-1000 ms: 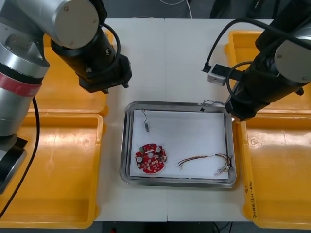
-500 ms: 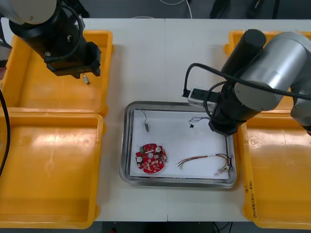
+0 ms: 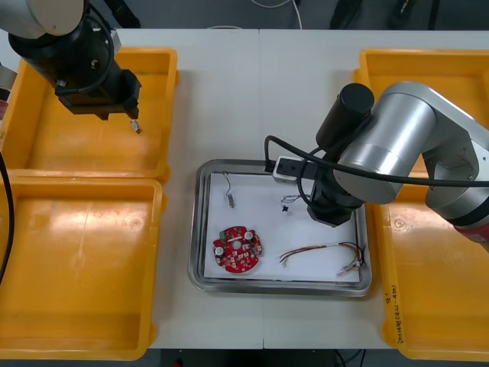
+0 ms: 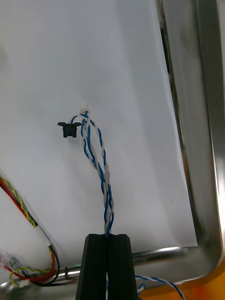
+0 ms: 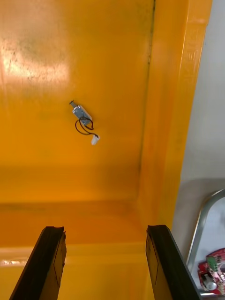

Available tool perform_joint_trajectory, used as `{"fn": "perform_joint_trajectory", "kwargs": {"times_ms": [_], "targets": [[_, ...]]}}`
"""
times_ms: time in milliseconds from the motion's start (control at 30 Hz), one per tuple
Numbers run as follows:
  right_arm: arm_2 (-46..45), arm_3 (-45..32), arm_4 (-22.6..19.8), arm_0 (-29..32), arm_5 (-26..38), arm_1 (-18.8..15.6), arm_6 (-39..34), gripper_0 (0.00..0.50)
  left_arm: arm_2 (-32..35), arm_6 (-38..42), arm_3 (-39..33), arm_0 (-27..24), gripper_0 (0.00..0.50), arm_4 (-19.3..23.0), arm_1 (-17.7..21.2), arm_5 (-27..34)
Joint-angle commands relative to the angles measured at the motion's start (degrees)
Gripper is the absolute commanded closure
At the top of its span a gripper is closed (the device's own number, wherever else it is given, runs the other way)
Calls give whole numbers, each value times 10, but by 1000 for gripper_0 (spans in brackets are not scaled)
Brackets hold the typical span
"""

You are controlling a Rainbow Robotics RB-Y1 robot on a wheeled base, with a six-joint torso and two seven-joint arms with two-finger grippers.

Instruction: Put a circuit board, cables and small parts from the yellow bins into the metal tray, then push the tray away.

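We should set the cable (image 4: pixel 107 174), clenched in our right gripper (image 4: pixel 107 240), low into the tray (image 3: pixel 197 229); left gripper (image 5: pixel 105 228) hangs spread above a bin (image 5: pixel 56 47)

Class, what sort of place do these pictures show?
Likely an electronics assembly bench: yellow bins flank a metal tray holding a red circuit board; the right gripper holds a twisted cable over it.

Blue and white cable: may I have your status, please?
Right gripper shut on the cable over metal tray. Left gripper open over small metal part in yellow bin. Nothing blocking.
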Motion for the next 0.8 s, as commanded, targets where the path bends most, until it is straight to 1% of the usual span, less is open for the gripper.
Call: {"fn": "perform_joint_trajectory", "kwargs": {"times_ms": [33,200,467,633,800], "targets": [[20,10,8,-9,-26,11,3,500,20,-16,21,-33,0,-7,21,-37],[22,19,17,4,-60,14,5,500,20,-30,51,-34,0,-11,21,-72],[22,19,49,22,-71,11,6,500,13,-43,93,-35,0,-12,21,-126],[22,19,53,39,-95,0,3,500,-12,-44,109,-35,0,-24,20,-162],[22,20,54,51,-111,-3,3,500,-15,-49,123,-35,0,-26,16,-175]]}}
